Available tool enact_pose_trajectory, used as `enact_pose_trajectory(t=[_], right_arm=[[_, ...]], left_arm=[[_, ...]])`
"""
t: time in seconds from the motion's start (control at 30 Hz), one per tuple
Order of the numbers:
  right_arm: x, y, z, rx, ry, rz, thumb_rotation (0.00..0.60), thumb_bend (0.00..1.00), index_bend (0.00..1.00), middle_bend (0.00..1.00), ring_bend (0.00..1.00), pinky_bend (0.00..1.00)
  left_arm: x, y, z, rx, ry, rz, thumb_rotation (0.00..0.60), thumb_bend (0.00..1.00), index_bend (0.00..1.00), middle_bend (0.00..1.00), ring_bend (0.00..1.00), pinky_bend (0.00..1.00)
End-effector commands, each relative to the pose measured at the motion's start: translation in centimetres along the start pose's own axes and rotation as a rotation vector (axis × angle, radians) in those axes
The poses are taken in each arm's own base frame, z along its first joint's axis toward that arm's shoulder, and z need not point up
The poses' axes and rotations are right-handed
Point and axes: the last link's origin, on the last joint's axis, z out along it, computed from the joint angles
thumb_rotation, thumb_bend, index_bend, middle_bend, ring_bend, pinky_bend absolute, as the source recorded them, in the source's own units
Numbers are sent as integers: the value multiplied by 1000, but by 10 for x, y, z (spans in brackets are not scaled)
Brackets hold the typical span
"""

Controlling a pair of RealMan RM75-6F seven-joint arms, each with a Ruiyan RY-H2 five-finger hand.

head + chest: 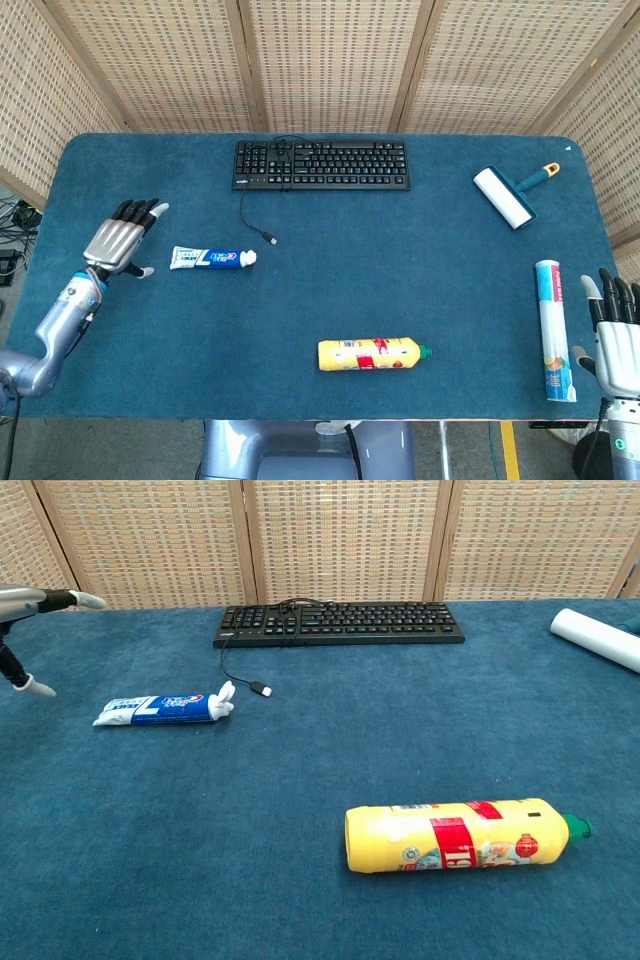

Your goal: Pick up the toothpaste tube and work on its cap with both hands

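Near the table's left edge, the left hand [122,238] hovers empty, fingers spread, just beside the flat end of the blue-and-white toothpaste tube [212,258]. A sweeping approach could push the tube away. The right hand [618,345] waits, fingers apart, off the right edge.

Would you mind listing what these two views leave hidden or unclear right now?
- Right hand: cut by the head view's edge; absent from the chest view.
- Left hand: chest view shows only the thumb, one finger and part of the hand at its left edge.
- Lint roller: handle cut off by the chest view's right edge.
- Toothpaste tube cap: too small to tell whether it is closed.
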Motion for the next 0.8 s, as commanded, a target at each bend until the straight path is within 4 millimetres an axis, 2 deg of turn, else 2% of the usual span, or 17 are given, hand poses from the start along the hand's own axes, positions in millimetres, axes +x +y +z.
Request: enact_pose_trajectory(t=[0.03,0.17,0.27,0.4,0.53,0.8], right_arm=[[0,0,0,-4,1,-4,600,0,0,0,0,0],[-1,0,0,-7,-2,-10,600,0,0,0,0,0],[-2,0,0,-8,-4,-11,600,0,0,0,0,0],[-1,1,0,-15,-5,-7,600,0,0,0,0,0],[-1,3,1,-20,-10,-7,600,0,0,0,0,0],[-2,3,2,-20,-22,-4,600,0,0,0,0,0]], left_arm=[[-5,21,30,-42,-31,-16,600,63,67,36,141,108],[-8,36,44,-79,-34,-30,600,118,211,154,245,243],[-11,46,49,-104,-39,-41,600,131,251,191,277,302],[-14,52,51,-134,-40,-46,600,133,271,211,294,317],[-19,59,51,-160,-51,-38,600,203,274,211,294,320],[-28,80,58,-181,-80,-2,600,242,300,229,305,321]])
